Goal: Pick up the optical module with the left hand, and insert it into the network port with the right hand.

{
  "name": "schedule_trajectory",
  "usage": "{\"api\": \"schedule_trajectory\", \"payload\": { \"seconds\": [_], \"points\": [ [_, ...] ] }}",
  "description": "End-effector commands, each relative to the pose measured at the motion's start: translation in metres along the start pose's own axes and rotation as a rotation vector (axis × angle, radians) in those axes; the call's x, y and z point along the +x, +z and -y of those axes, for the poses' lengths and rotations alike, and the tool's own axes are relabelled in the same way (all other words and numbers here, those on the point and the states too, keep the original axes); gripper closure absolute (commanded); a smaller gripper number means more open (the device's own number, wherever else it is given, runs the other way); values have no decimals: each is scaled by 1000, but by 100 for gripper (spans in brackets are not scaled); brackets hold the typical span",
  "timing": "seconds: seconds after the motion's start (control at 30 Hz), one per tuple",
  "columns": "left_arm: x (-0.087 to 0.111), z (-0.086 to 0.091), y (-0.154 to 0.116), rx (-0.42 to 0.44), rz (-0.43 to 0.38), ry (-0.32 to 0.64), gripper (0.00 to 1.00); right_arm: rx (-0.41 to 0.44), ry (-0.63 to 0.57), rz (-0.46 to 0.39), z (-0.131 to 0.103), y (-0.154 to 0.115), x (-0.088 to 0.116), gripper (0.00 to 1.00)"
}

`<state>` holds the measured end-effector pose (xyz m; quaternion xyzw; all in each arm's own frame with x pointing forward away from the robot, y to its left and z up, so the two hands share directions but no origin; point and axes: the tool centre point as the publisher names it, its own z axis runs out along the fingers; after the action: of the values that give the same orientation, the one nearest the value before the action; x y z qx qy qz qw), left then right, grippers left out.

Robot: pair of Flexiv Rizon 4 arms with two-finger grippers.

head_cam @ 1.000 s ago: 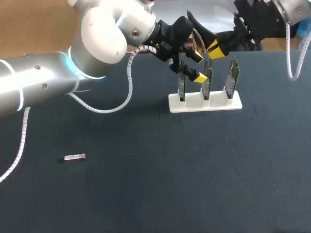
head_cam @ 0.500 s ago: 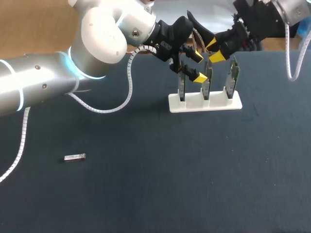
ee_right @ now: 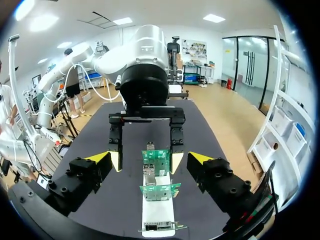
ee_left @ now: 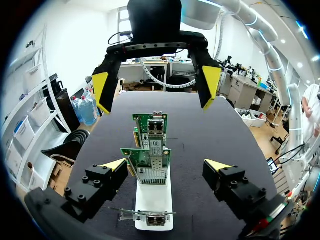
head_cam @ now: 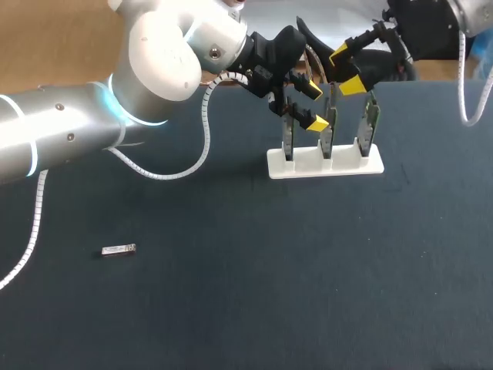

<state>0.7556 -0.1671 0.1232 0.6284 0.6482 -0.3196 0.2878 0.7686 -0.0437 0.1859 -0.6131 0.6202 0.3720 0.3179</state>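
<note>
**Stand at the back, module at the near left**

A stand (head_cam: 324, 164) sits on the bench (head_cam: 308, 270) at the far middle, with three cards (head_cam: 326, 132) upright in it in a row from left to right. The left end effector (head_cam: 314, 106) hangs at the row's left end, its open fingers on either side of the row, clear of the cards. The right end effector (head_cam: 346, 70) is above the right end, facing it, also open. The module (head_cam: 119, 250) lies flat at the near left, well apart from the stand.
</note>
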Motion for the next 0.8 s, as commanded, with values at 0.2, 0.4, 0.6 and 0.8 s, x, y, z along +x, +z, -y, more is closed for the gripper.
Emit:
{"api": "schedule_trajectory", "payload": {
  "seconds": [0.2, 0.4, 0.6, 0.8],
  "points": [
    [-1, -2, 0, 4, -4, -1, 0, 4, -23, 9, -1, 1, -6, 100],
    [-1, -2, 0, 4, -4, -1, 0, 8, -29, 3, -1, 4, -5, 100],
    [-1, -2, 0, 4, -4, -1, 0, 12, -23, -10, 0, 7, -2, 100],
    [-1, -2, 0, 4, -4, -1, 0, 2, -21, -17, -1, 8, -1, 100]
  ]
}}
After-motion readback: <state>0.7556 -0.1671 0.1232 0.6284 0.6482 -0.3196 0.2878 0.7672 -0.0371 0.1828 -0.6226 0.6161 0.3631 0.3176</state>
